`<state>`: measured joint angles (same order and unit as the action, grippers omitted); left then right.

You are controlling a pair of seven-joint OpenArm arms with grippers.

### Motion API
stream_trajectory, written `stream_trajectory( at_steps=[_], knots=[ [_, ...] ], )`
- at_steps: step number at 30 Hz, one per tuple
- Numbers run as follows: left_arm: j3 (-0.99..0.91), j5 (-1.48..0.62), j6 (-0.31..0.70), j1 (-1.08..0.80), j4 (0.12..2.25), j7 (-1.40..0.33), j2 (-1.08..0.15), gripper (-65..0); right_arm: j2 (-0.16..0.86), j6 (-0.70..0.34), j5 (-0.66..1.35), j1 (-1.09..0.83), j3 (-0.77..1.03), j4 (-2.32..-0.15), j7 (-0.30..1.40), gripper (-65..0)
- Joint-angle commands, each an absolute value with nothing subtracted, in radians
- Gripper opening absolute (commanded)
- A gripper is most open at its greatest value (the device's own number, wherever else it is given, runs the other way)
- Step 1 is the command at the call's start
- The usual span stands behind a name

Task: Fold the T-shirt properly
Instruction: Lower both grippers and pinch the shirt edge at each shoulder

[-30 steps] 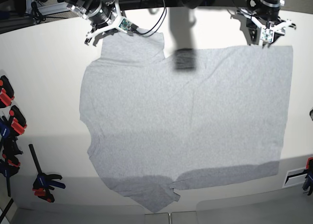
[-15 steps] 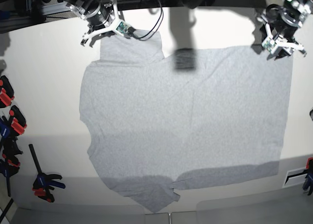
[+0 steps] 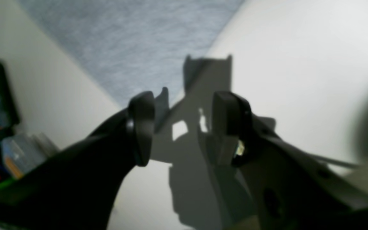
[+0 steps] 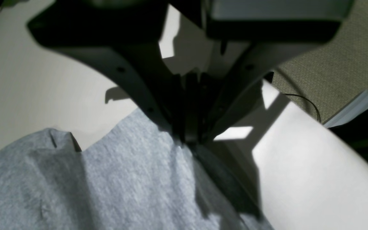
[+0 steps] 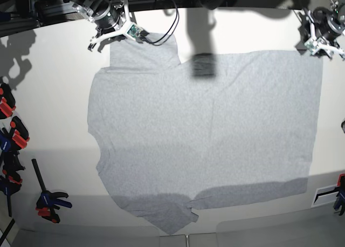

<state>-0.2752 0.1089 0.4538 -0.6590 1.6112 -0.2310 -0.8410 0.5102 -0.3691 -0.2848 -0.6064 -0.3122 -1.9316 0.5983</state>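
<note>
So there's one large light heather-grey cotton T-shirt (image 5: 205,134) spread flat and plain side up over most of the pale cream counter (image 5: 54,112), one sleeve poking up toward 11 o'clock and the other hanging down around 6 o'clock by the near edge. Two arms in play. The right gripper (image 5: 110,35) sits at about 11 o'clock in the base view, right at the top edge of that upper sleeve; its wrist view shows the dark fingers (image 4: 184,105) pressed tight together with no gap, tips down on the edge of the grey fabric, but I honestly can't tell if any cloth is actually pinched between them. The left gripper (image 5: 322,45) is off at 2 o'clock, just beside the shirt's far corner and apart from it; in its own blurry wrist view the two black fingers (image 3: 142,127) stand parted with nothing between them, just bare counter and their shadow, the shirt corner further ahead. Along the counter's 9 o'clock side I count about four red-and-black clamps (image 5: 47,201), and one more peeks in at 4 o'clock (image 5: 339,196).
</note>
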Motion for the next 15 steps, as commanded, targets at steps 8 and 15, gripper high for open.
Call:
stream_trajectory(
  at_steps=[8, 15],
  knots=[
    [-0.287, 0.104, 0.446, -0.616, 1.526, -0.209, -0.844, -37.8, 0.518, -0.365, -0.289, -0.610, -0.309, -1.937, 0.617, -65.0],
    [-0.287, 0.097, 0.426, -0.587, 1.489, -0.179, -0.794, -38.3, 0.518, -0.364, -0.289, -0.610, -0.309, -1.937, 0.617, -65.0]
  ],
)
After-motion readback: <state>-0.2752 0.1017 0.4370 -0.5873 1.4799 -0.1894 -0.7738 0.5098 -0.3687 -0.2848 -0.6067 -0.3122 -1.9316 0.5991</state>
